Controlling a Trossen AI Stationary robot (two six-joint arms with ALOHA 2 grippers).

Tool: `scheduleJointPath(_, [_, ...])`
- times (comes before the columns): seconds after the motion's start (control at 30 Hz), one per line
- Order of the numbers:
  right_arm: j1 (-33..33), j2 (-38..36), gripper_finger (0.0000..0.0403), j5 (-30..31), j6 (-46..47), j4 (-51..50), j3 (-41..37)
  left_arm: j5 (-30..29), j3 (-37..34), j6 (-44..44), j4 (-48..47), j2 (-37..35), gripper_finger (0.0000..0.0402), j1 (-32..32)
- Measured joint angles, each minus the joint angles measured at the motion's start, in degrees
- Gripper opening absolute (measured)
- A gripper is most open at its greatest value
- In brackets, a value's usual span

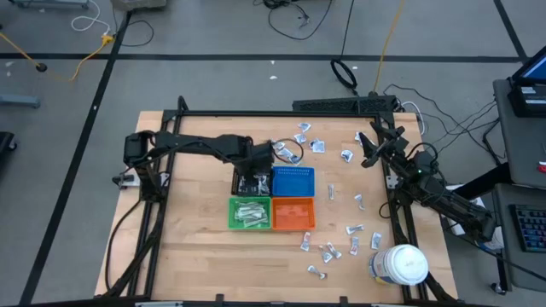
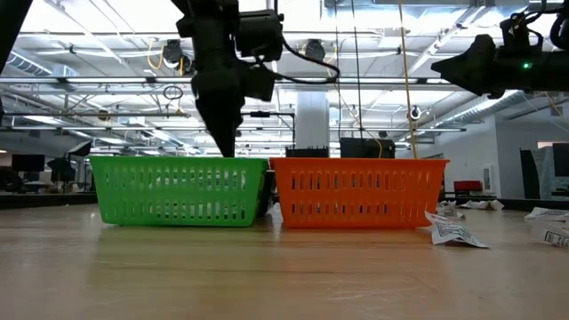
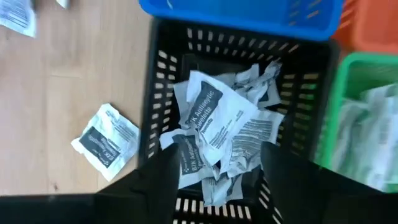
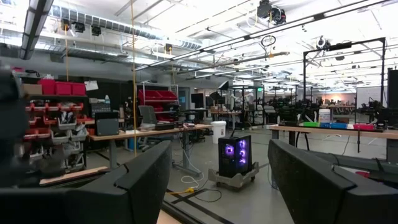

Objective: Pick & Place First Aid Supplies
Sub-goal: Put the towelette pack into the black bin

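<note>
My left gripper (image 3: 217, 168) hangs open, pointing down over the black bin (image 3: 151, 93), which stands behind the green bin (image 1: 249, 212) and beside the blue bin (image 1: 293, 181). Several crumpled white first aid packets (image 3: 217, 121) lie heaped in the black bin, under the gap between my fingers. One packet (image 3: 106, 142) lies flat on the wood just outside that bin. More packets lie in the green bin (image 3: 367, 137). My right gripper (image 1: 368, 149) waits open at the table's right side, raised and aimed out into the room (image 4: 217, 180).
An orange bin (image 1: 293, 213) stands beside the green one. Loose packets are scattered at the far middle (image 1: 307, 141) and near right (image 1: 328, 251) of the table. A large white round jar (image 1: 401, 264) lies at the near right corner.
</note>
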Motion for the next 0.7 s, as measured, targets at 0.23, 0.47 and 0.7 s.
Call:
scheduleJointPath(0.23, [-0.01,0.02,0.0263,0.0,-0.02,0.05,0.02,0.76,2.3,1.31,-1.2,-0.92,0.0254,5.66])
scheduleJointPath(0.47, [0.02,0.0,0.0263,0.0,0.0,-0.02,0.02,0.76,2.6,1.44,-2.98,-0.93,0.0244,12.52])
scheduleJointPath(0.7, [0.0,0.02,0.0263,0.0,0.0,0.0,0.0,0.75,2.43,8.61,-2.62,-0.93,0.0239,17.45])
